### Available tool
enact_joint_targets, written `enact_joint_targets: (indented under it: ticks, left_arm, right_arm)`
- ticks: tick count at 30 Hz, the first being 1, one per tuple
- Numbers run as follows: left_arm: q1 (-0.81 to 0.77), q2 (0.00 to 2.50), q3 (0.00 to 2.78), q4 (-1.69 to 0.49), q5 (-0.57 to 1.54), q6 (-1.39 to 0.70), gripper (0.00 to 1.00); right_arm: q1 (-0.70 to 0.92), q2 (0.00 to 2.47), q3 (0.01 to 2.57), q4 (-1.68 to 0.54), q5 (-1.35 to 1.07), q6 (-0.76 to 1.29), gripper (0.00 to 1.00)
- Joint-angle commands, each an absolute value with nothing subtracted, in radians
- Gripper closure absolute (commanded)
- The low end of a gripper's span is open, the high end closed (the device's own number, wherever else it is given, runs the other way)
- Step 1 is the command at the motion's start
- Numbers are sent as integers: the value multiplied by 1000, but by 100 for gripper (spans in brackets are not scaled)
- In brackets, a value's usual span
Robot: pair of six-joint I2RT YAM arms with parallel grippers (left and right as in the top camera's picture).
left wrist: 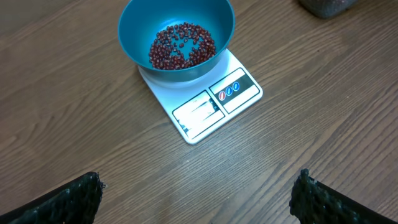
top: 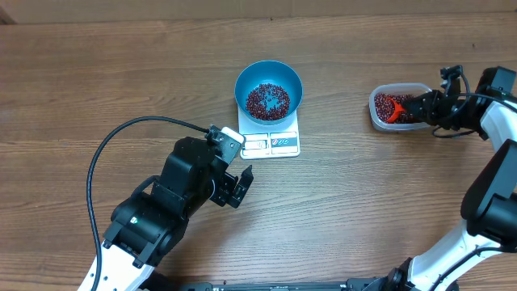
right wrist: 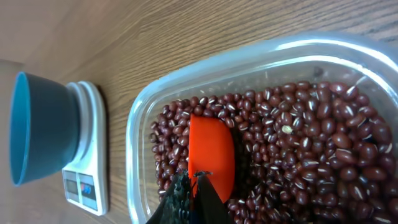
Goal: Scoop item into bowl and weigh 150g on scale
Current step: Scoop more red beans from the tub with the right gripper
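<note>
At the left of the overhead view, the left gripper [top: 241, 187] hung over bare table [top: 121, 73], fully released and holding nothing, a black cable [top: 105, 153] looping back from its arm. Its own wrist camera showed the two dark fingertips [left wrist: 81, 196] spread to opposite corners of the picture, with only wood grain between them and nothing touching either pad.

Just beyond it toward the centre stood the blue bowl [top: 246, 77] on the white scale [top: 271, 144], covering the rear of the platform and leaving the display edge free. A shallow layer of dark red beans [top: 267, 99] lay in the bottom. The left wrist view gave this more closely: the bowl [left wrist: 137, 25], the beans [left wrist: 182, 46] clustered mid-floor, and the scale [left wrist: 205, 112] with its window and three small coloured buttons; no reading was legible.

At the right, well apart from the scale, sat the clear tub [top: 374, 117]. The right gripper [top: 412, 107] reached into it, clenched on the handle of the orange-red scoop [top: 393, 107]. The overhead picture showed that grip only as a dark mass. The right wrist view showed the fingers pinched together [right wrist: 189, 193] on the scoop [right wrist: 211, 155], its blade lying among the beans [right wrist: 298, 137] that filled the tub [right wrist: 138, 130], and, sideways at its left edge, the bowl [right wrist: 43, 124] on the scale [right wrist: 93, 180].
</note>
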State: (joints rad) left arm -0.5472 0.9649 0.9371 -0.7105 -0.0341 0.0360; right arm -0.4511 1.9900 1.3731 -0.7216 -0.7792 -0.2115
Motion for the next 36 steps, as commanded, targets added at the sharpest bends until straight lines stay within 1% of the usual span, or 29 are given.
enact_joint_targets:
  ticks: [1,12,22,36]
  left_arm:
    - [-542,962,932,-707,-40,56,0]
    - [-542,962,932,-707,-40,56,0]
    - [-542,962,932,-707,-40,56,0]
    - [-542,962,932,-707,-40,56,0]
  right_arm:
    - [-488,2022,1345,-736,-866,-241,96]
    - [-563,2022,1345,-752,-970,-245,96]
    - [-574,2022,1345,-742,-1018,-244,96]
    - [-631,2022,1346,-727,-1213,-237,96]
